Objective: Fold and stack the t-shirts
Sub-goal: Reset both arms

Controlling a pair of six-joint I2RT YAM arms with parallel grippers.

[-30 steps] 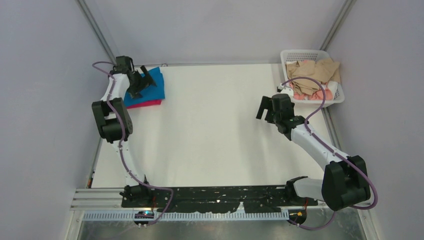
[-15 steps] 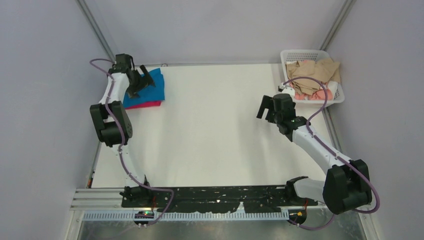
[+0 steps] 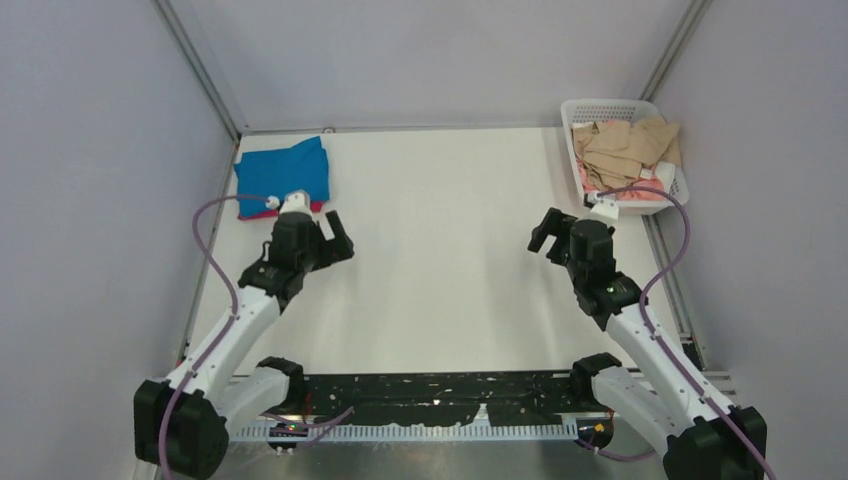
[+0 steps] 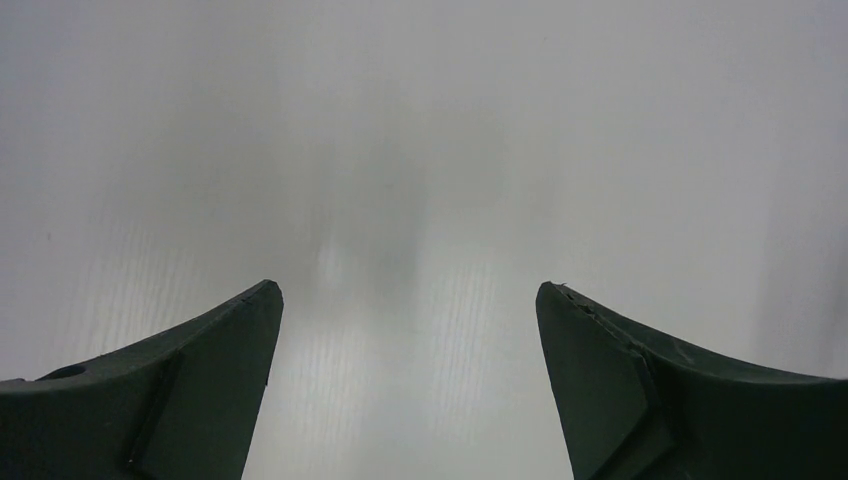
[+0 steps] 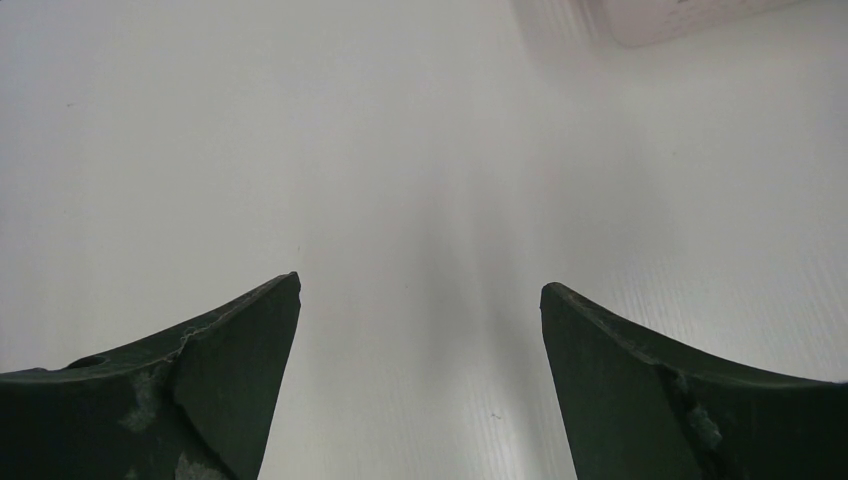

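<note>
A folded bright blue t-shirt (image 3: 283, 171) lies at the table's far left corner on top of a magenta-red t-shirt (image 3: 318, 206), of which only a thin edge shows. My left gripper (image 3: 338, 240) hovers just in front of that stack, apart from it, open and empty. In the left wrist view my left gripper (image 4: 408, 290) has only bare white table between its fingers. My right gripper (image 3: 545, 232) is open and empty over the table's right half. The right wrist view shows my right gripper (image 5: 420, 288) above bare table.
A white plastic basket (image 3: 575, 107) stands at the far right corner with beige and pink clothes (image 3: 625, 145) piled in it. Its corner (image 5: 690, 15) shows at the top of the right wrist view. Grey walls close off the table on three sides.
My left arm has drawn back from the stacked t-shirts toward the near side and now hangs in front of them. The right arm has pulled back slightly toward its base.
</note>
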